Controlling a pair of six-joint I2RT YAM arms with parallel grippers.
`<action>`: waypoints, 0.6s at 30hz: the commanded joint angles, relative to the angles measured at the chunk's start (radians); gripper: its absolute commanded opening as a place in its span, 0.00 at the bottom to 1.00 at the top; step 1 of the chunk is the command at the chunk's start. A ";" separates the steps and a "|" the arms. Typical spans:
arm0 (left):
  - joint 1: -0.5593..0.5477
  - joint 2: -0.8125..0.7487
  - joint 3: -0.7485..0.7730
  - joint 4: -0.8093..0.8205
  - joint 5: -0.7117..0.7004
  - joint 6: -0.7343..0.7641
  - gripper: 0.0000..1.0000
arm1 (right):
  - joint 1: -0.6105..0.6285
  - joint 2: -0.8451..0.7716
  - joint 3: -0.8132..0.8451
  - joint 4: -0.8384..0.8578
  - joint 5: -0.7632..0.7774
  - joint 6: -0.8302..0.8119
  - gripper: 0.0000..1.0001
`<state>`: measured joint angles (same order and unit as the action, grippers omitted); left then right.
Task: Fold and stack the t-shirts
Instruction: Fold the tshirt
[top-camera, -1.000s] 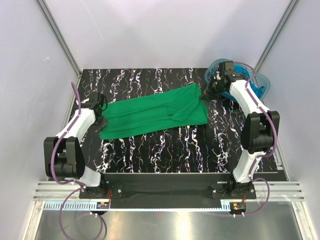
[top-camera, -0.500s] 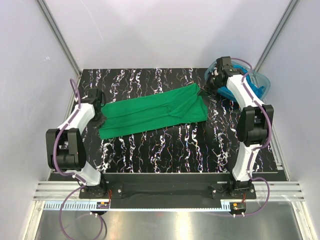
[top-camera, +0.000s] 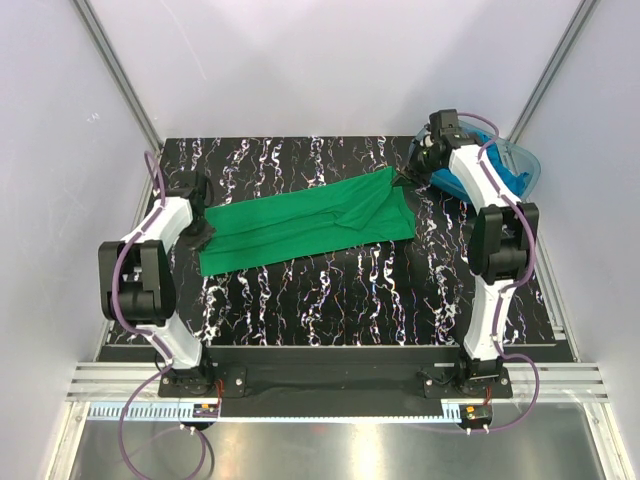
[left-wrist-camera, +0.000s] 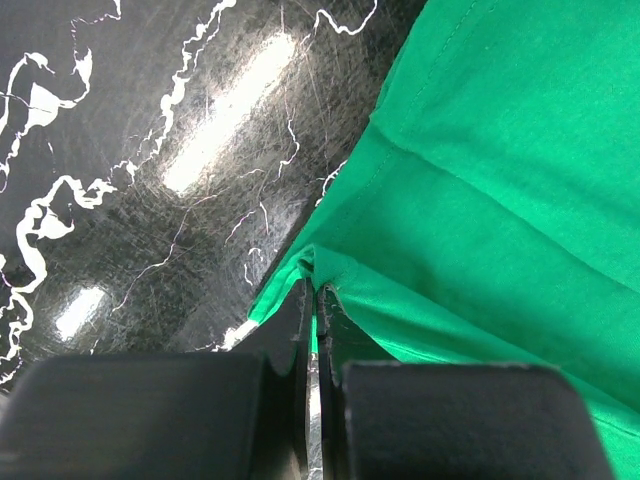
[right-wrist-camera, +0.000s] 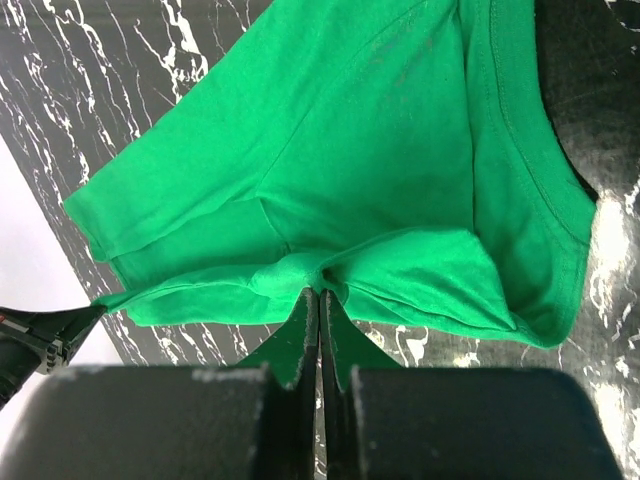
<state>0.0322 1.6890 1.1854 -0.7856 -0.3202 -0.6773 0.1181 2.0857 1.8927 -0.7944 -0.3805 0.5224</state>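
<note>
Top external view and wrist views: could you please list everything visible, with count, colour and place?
green t-shirt: one, bright green, lying across the table's middle.
turquoise-blue t-shirts: number unclear, turquoise, bunched in the tub.
tub: one, clear blue-tinted, far right corner.
table: one, black with white veining, under everything.
left tool: one, black, shut on the green t-shirt's left edge.
right tool: one, black, shut on its far right end.

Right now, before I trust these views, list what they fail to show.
- Top view: how many turquoise t-shirts lie in the tub; the right arm covers part of it.
- Top view: both pinches on the green t-shirt, hidden under the wrists; only wrist views show the left gripper and right gripper shut on it.
- Left wrist view: most of that shirt, cut off by the frame edges.
</note>
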 joint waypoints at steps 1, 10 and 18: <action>0.008 0.015 0.056 0.022 -0.014 0.013 0.01 | 0.012 0.026 0.043 0.043 -0.026 0.002 0.00; 0.015 0.054 0.103 0.009 -0.019 0.009 0.01 | 0.011 0.065 0.114 0.040 -0.029 0.021 0.00; 0.021 0.083 0.112 0.008 -0.022 0.013 0.01 | 0.011 0.102 0.132 0.060 -0.044 0.044 0.00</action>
<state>0.0452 1.7607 1.2598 -0.7914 -0.3210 -0.6769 0.1188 2.1681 1.9831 -0.7704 -0.3946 0.5503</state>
